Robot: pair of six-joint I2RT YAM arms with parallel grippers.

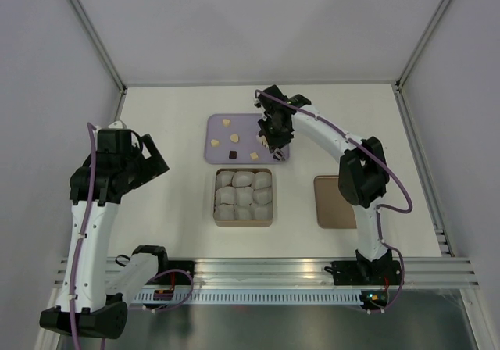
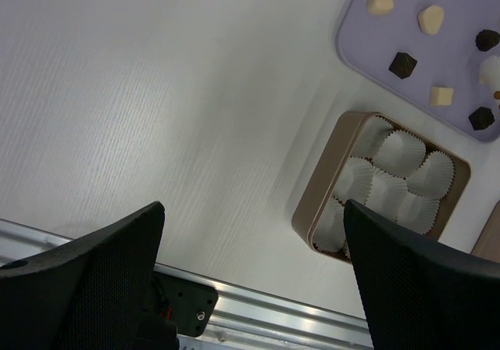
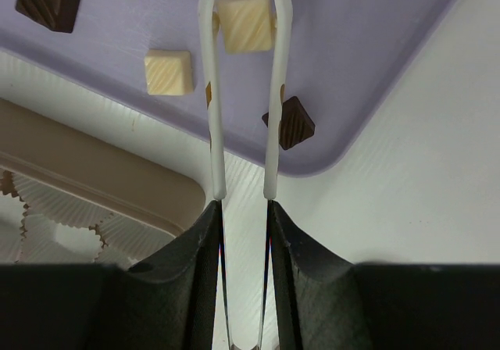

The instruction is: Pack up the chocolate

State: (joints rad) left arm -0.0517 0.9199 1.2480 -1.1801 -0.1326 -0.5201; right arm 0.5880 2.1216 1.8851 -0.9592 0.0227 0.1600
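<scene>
Cream and dark chocolate pieces lie on a purple tray (image 1: 219, 151). My right gripper (image 3: 244, 217) is shut on white-tipped metal tongs (image 3: 208, 92) and hovers over the tray's right end (image 1: 271, 135). The tong tips press both sides of a cream square chocolate (image 3: 245, 22). Another cream square (image 3: 169, 72) and two dark pieces (image 3: 48, 1) (image 3: 291, 123) lie nearby. I cannot tell whether the pinched piece is off the tray. My left gripper (image 2: 254, 205) (image 1: 152, 158) is open and empty, raised left of the box.
A tan box (image 1: 244, 223) filled with white paper cups (image 2: 400, 151) sits just in front of the tray. Its tan lid (image 1: 334, 201) lies to the right. The aluminium rail (image 2: 297, 319) runs along the near table edge.
</scene>
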